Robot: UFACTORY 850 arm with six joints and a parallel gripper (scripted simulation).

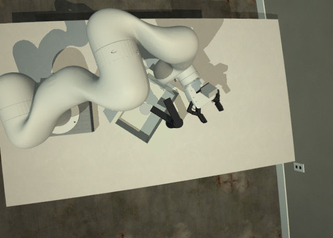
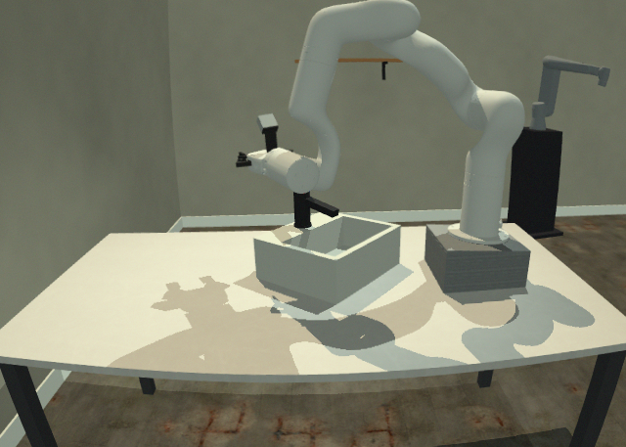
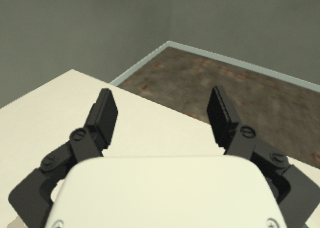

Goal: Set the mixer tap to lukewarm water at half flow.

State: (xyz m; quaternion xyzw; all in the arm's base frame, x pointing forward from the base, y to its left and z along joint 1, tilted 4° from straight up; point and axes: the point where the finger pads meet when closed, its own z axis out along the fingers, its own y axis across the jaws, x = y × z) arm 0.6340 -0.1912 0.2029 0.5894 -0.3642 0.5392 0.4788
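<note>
The black mixer tap (image 2: 302,210) stands behind the middle of the rear long side of the grey basin (image 2: 323,270) on the worktop (image 2: 101,300), its spout reaching over the basin. The hand (image 1: 211,113) hangs above and just beyond the tap, clear of it, fingers spread fully apart, gripping nothing. The arm's base block (image 2: 474,268) sits beside the basin.

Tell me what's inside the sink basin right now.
The sink basin shows only bare pale walls and floor, with a round drain seen from above. The arm covers one corner in the top view, so that part stays unseen.
</note>
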